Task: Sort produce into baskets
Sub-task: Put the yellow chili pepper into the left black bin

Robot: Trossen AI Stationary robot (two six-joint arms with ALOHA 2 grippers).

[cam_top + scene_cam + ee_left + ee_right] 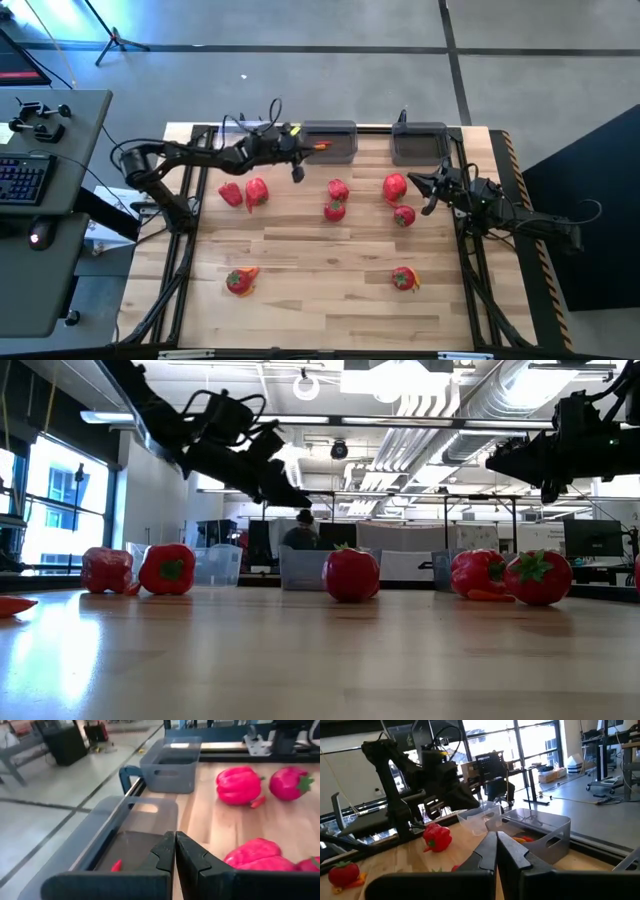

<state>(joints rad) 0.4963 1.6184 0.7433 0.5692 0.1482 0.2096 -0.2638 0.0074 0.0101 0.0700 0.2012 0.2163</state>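
Three baskets stand along the table's far edge: a clear one (479, 818), a middle grey one (332, 140) and a right grey one (420, 142). An orange-red piece (116, 866) lies in the middle grey basket. My left gripper (175, 851) hovers shut and empty over that basket's left end (306, 148). My right gripper (418, 185) waits shut and empty at the table's right. Two red peppers (244, 192), and two more peppers, each with a tomato (404, 215), rest on the wood. Nearer lie two tomatoes (240, 281) (403, 278), each beside an orange piece.
The wooden table (320, 310) has bare room in the middle and along its near edge. A desk with a keyboard (25, 180) stands left of the table. In the room beyond the far edge, a person (303, 532) sits among desks and monitors.
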